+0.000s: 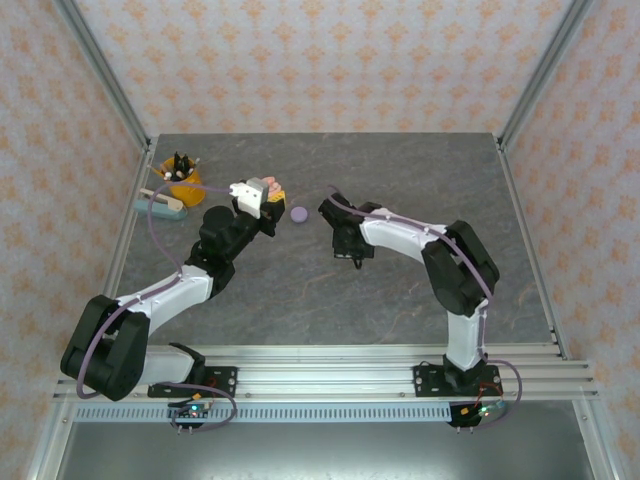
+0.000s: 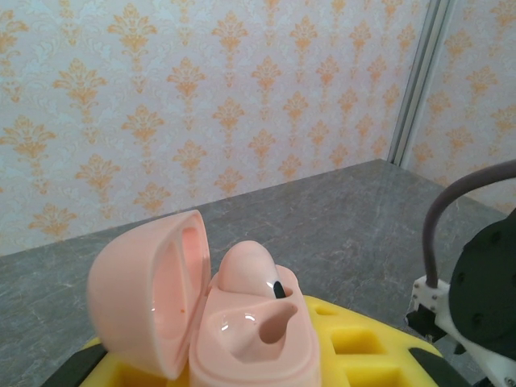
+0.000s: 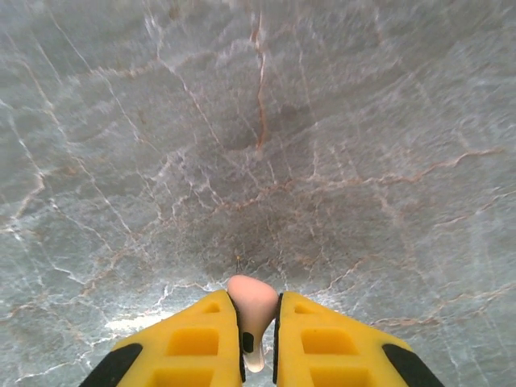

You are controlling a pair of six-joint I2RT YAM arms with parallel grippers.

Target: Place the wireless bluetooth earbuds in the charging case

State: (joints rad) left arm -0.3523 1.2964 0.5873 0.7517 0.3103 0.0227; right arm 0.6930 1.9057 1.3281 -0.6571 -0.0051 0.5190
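My left gripper [image 1: 262, 194] is shut on the salmon-pink charging case [image 2: 242, 339], which it holds up with the lid [image 2: 149, 290] swung open to the left. One pink earbud [image 2: 246, 272] sits in the far socket of the case, and the near socket [image 2: 272, 326] is empty. A yellow finger [image 2: 367, 355] shows beside the case. Right of centre, my right gripper [image 3: 258, 322] points down over the table, shut on a second pink earbud [image 3: 251, 302] pinched between its yellow fingers, bud end forward. Bare table lies just beyond the bud.
A lilac round case [image 1: 298, 213] lies shut on the grey marbled table [image 1: 400, 180] between the two grippers. A yellow cup [image 1: 183, 172] with small items and a teal object [image 1: 160, 205] stand at the far left. Patterned walls enclose the table.
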